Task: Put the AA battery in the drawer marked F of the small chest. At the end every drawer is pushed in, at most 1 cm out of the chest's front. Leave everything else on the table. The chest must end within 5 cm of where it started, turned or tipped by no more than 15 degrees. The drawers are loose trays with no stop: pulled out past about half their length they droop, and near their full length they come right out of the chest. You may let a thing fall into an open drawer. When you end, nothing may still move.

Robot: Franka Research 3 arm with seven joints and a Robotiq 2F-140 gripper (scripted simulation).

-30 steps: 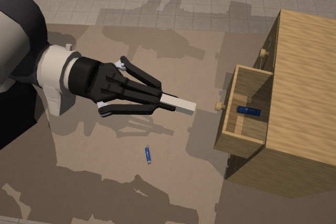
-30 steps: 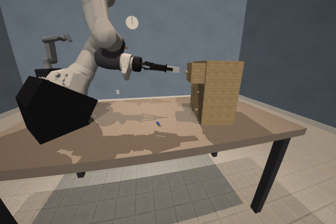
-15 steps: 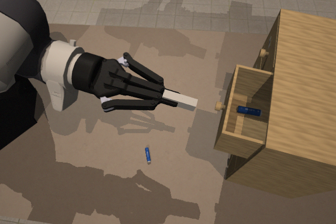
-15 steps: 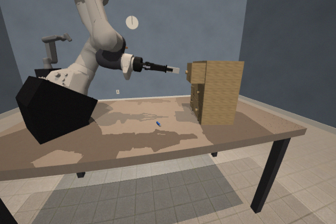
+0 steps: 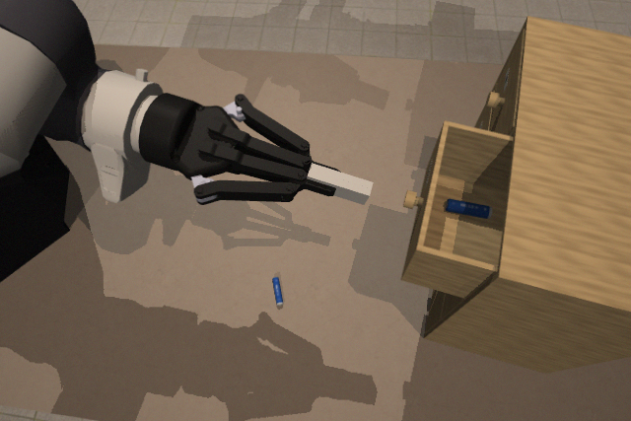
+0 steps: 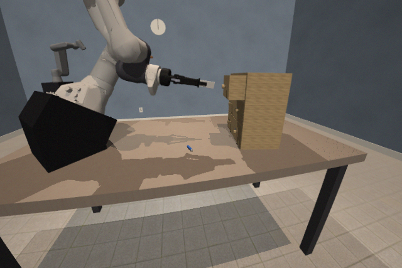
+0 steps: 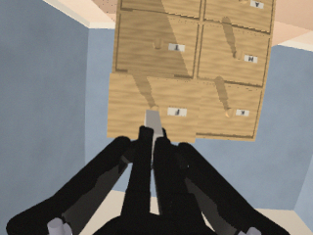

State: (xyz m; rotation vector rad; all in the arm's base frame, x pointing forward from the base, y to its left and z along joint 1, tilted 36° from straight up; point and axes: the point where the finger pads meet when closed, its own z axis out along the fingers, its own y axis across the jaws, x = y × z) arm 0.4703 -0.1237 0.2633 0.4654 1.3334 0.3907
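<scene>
The chest (image 5: 570, 151) (image 6: 264, 112) (image 7: 198, 49) stands upright. Its top drawer (image 5: 458, 273) (image 6: 237, 86) (image 7: 128, 105) is pulled partly out and looks level; its label, upside down in the wrist view, seems to read F. A blue battery (image 5: 466, 208), apparently the AA, lies inside it. A smaller-looking blue battery (image 5: 277, 291) (image 6: 189, 148) lies on the table. My gripper (image 5: 351, 186) (image 6: 209, 84) (image 7: 151, 120) is shut and empty, its pale fingertips together. It points at the drawer's front, a short gap before the knob (image 5: 411, 199) (image 6: 223, 86).
The other drawers look pushed in; a neighbouring top drawer (image 7: 245, 100) has its own knob (image 5: 494, 99) (image 7: 228, 113). The table (image 6: 146, 190) extends around the chest. The smaller battery lies below and to the side of the gripper.
</scene>
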